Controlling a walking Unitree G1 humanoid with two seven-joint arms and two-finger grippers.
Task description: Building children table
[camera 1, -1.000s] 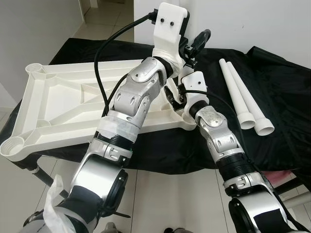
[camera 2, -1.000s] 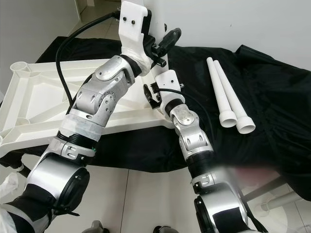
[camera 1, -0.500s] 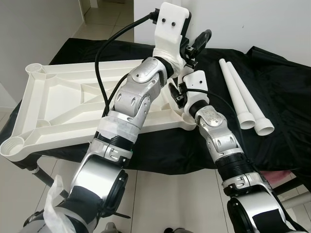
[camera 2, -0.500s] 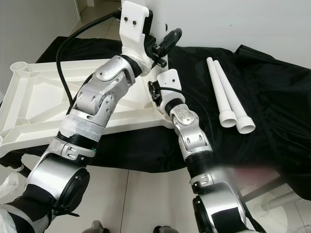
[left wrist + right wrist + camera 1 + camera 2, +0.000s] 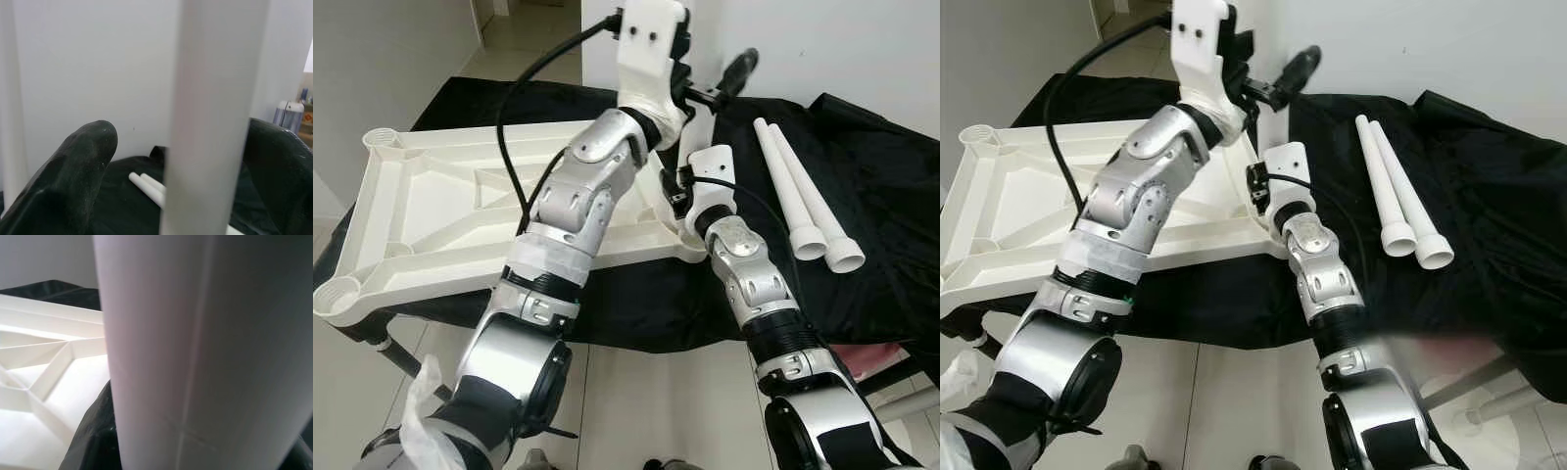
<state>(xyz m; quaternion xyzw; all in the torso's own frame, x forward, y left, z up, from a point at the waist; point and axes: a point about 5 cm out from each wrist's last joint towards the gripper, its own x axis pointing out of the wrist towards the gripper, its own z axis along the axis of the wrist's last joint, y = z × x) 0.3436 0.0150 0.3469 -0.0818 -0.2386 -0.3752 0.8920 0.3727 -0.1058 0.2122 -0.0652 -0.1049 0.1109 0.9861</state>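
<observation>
Left wrist view: left hand open around white leg | right wrist view: right hand grip unclear

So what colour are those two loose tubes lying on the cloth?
White; the two loose tubes show best in the left eye view, on the black cloth.

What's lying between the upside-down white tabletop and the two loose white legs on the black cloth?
In the left eye view, the right gripper's arm crosses bare black cloth between tabletop and loose legs.

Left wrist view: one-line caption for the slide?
White table leg upright between the left gripper's black fingers, two spare legs on black cloth behind.
</observation>
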